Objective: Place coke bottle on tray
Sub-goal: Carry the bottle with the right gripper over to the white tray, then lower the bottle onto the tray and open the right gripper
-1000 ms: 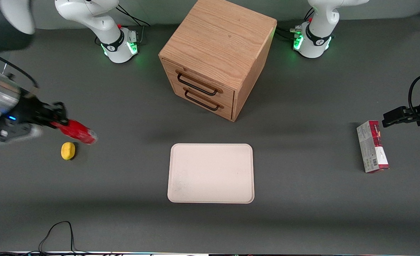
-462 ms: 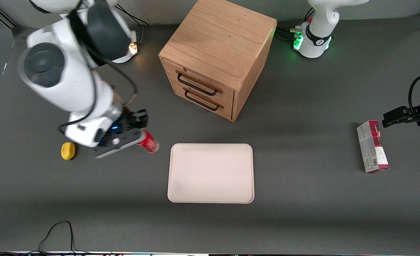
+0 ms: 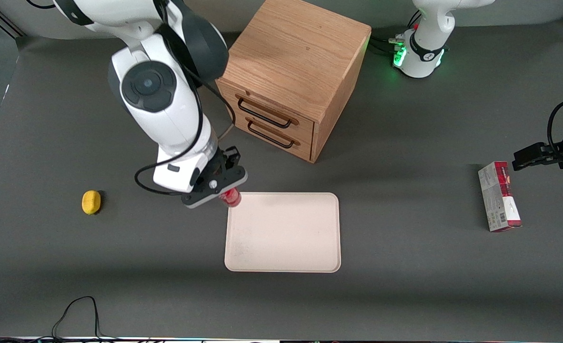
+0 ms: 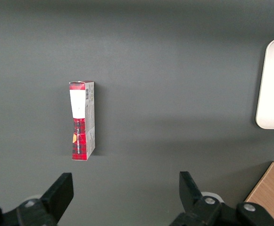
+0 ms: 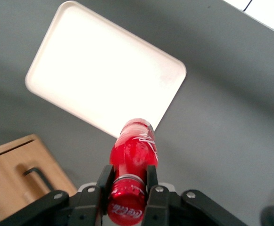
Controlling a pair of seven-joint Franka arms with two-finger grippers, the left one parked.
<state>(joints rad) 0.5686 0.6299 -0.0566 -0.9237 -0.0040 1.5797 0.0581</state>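
My right gripper is shut on the coke bottle, a small red bottle held by its neck and cap, hanging in the air. In the front view it is over the tray's corner that lies toward the working arm and the wooden cabinet. In the right wrist view the fingers clamp the neck just below the red cap, and the bottle points down at the tray's edge. The tray is a flat pale cream-pink rectangle on the dark table; it also shows in the right wrist view. Nothing lies on it.
A wooden two-drawer cabinet stands farther from the front camera than the tray. A yellow lemon lies toward the working arm's end. A red-and-grey carton lies toward the parked arm's end. A black cable loops at the table's near edge.
My right arm has swung from the working arm's end of the table, past the lemon, to the tray's corner, carrying the bottle. The bottle has stayed hanging nearly upright.
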